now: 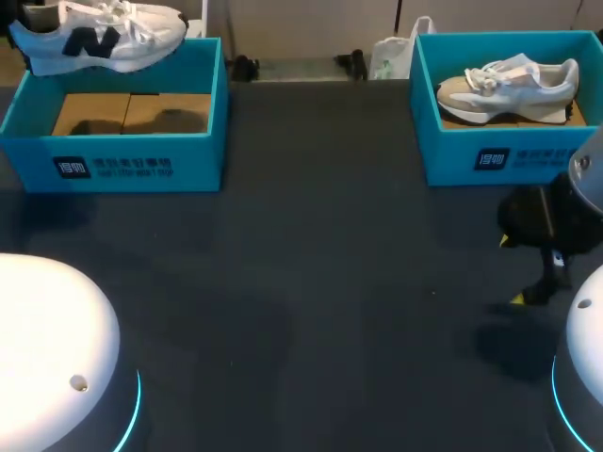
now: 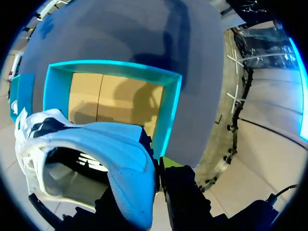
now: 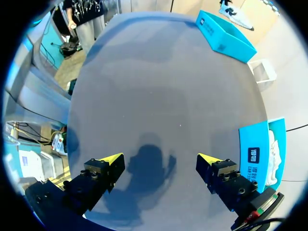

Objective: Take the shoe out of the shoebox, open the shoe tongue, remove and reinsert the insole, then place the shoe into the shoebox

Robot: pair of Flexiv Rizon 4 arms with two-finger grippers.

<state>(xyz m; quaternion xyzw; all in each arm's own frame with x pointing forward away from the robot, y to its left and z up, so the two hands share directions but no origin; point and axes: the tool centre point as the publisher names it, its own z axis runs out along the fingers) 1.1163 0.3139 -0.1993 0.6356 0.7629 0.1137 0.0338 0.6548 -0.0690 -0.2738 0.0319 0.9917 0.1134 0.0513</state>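
Hovering over the table (image 1: 311, 282), your right gripper (image 3: 159, 161) spreads its fingers wide, near the right shoebox (image 1: 490, 155) (a beige shoe (image 1: 509, 85) lies inside). Farther off, your left gripper (image 2: 156, 163) pinches the white shoe (image 2: 125, 159) by its heel end, above the left shoebox (image 2: 171, 110).

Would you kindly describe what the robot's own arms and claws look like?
The left arm and right arm have smooth white domed shells edged by glowing cyan rings. The right claw has two blocky black fingers with visible screws and wedge-shaped bright yellow tips; the left claw is likewise black, with one yellow tip showing.
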